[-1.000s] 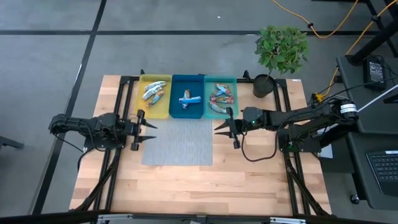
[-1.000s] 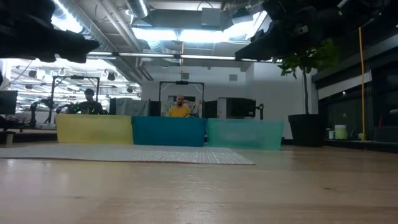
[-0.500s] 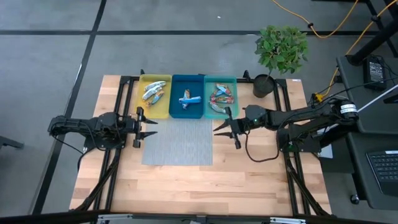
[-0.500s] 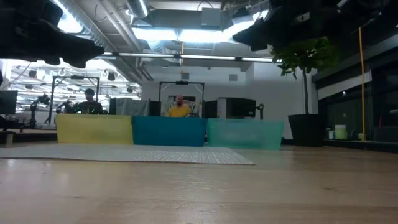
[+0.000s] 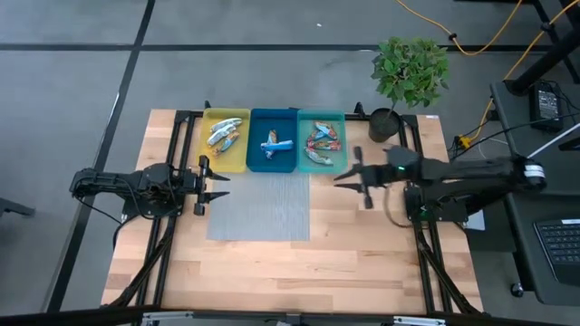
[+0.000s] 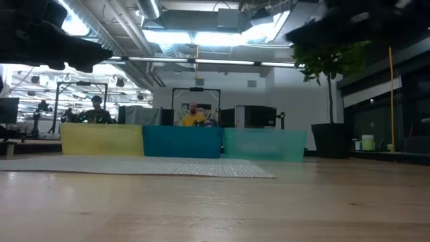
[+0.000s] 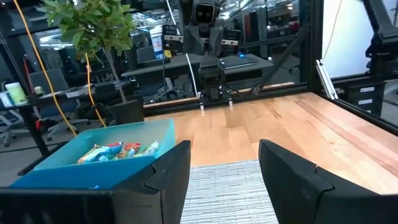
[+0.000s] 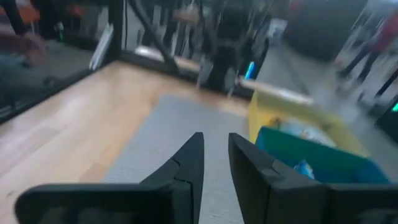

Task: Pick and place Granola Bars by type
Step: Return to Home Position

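The Granola Bars (image 5: 276, 143) lie in three groups, one to each container. Silvery-white ones and a blue-and-orange one are in the yellow bin (image 5: 225, 113), blue ones in the dark blue bin (image 5: 272, 112) and red, blue and pale silvery-green ones in the teal bin (image 5: 322, 114). The bins stand side by side along the far edge of the worktop (image 5: 272, 272), so each group has its own walled place and cannot mix with its neighbour. No bar shows on the grey mat (image 5: 258, 213) in front of them, so I judge the sorting itself finished.

The left hand (image 5: 217, 187) hovers above one edge of the mat, spread wide and holding nothing. The bins lie off to one side of its reach, the yellow one nearest and the teal one farthest ahead.

The right hand (image 5: 340, 178) hovers just past the mat's opposite edge and points back toward the left hand. The teal bin is close beside it. Its fingers stand at a narrow gap with nothing between them.

Both hands are empty and away from the bins, which I read as arms heading to rest rather than lining up another pick. A potted plant (image 5: 410, 72) stands off to the side of the right hand, beyond the teal bin's outer corner.
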